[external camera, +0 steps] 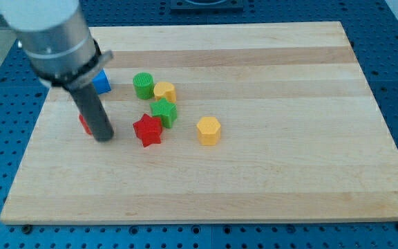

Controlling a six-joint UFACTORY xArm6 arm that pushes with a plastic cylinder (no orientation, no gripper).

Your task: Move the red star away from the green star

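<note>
Figure: pushing rod and 7 blocks on a wooden board. My tip [104, 137], the lower end of a straight dark rod with no pincer to open or close, rests on the board [268, 187] at the view's left, holding nothing and touching no star. A small red block [84, 124], shape not clear, shows just behind the rod on its left side; whether rod and block touch cannot be told. A blue block [102, 82] lies above it, partly hidden by the arm's grey housing.

To the right of my tip, with a short bare gap between, lies the red star [148, 131]. Its upper right points sit against, or very nearly against, the green star [164, 112]. Above the green star are a yellow block [165, 91] and a green cylinder-like block [144, 86], close together. A yellow hexagonal block [209, 130] stands apart to the right of the red star.

Handling, as judged: the red star looks light, rigid and free to slide on smooth wood; its points may make it rotate under an off-centre push. Contact is best made on its upper side, next to the green star, in a notch between 2 points, driving it toward the view's bottom, where the board is bare
</note>
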